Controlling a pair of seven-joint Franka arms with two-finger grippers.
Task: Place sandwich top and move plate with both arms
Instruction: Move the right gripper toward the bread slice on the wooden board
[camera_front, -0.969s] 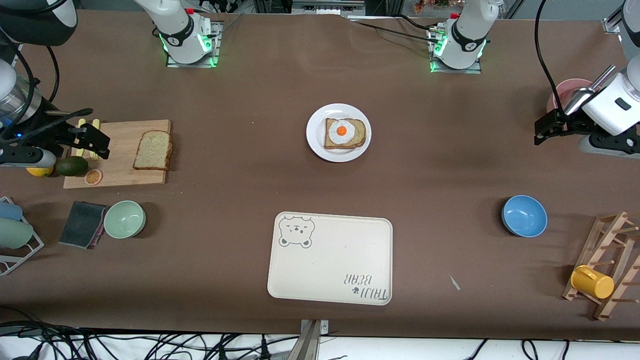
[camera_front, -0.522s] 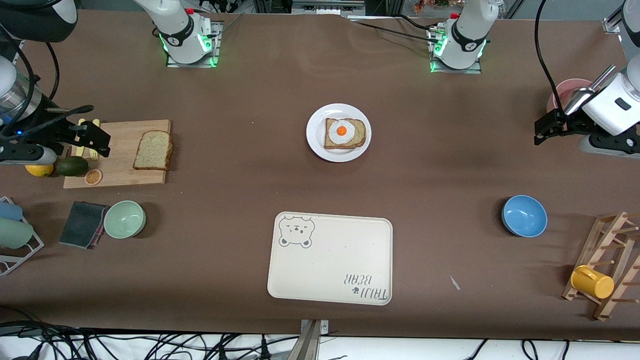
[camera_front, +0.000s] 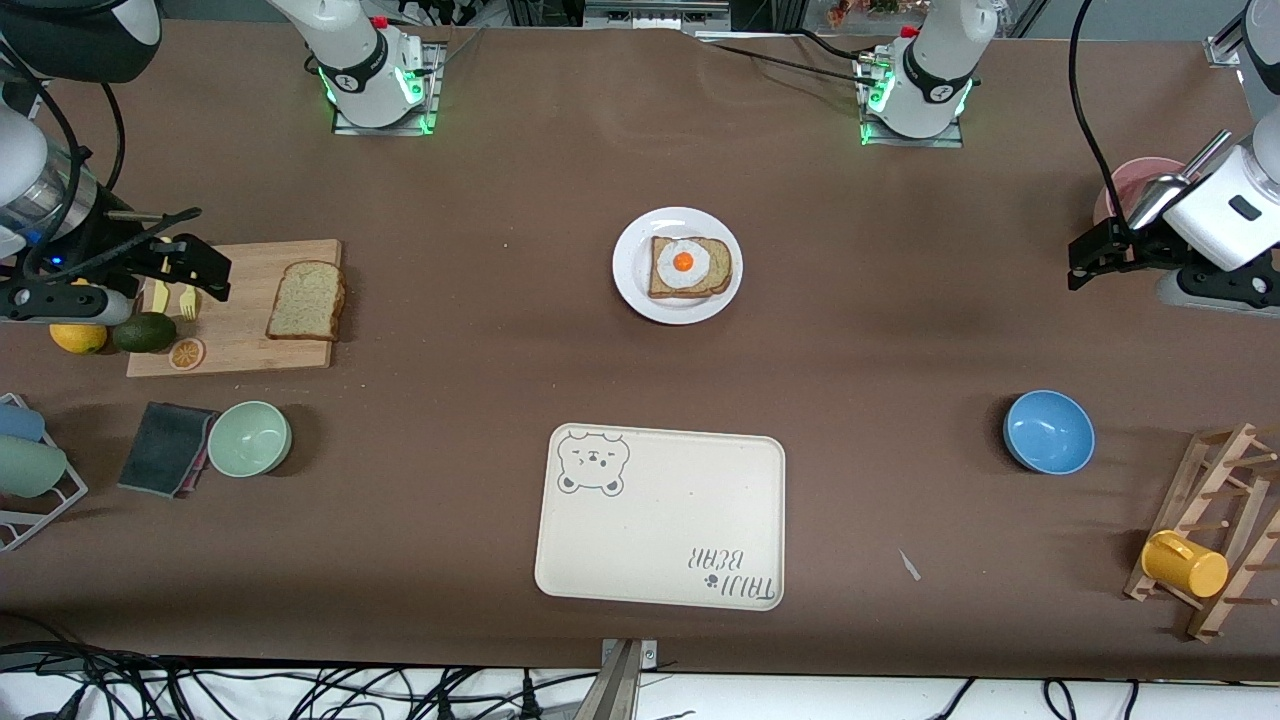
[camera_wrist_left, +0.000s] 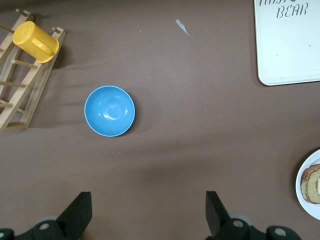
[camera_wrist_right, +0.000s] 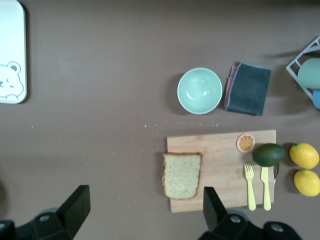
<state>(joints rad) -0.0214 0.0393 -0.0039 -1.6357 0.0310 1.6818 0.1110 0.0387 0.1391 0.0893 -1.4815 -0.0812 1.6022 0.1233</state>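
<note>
Jaws wide and empty on both, right gripper (camera_front: 195, 270) over the cutting board (camera_front: 240, 340) near the bread slice (camera_front: 306, 300), left gripper (camera_front: 1085, 262) waiting above bare tabletop (camera_front: 900, 330).

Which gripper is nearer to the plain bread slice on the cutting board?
Right. The right gripper hangs open over the cutting board end, close beside the sandwich top. The left gripper hangs open at the left arm's end of the table, past the plate.

sandwich top (camera_front: 306, 300) unobstructed above, fork (camera_front: 186, 303), avocado (camera_front: 144, 332) beside it
</note>
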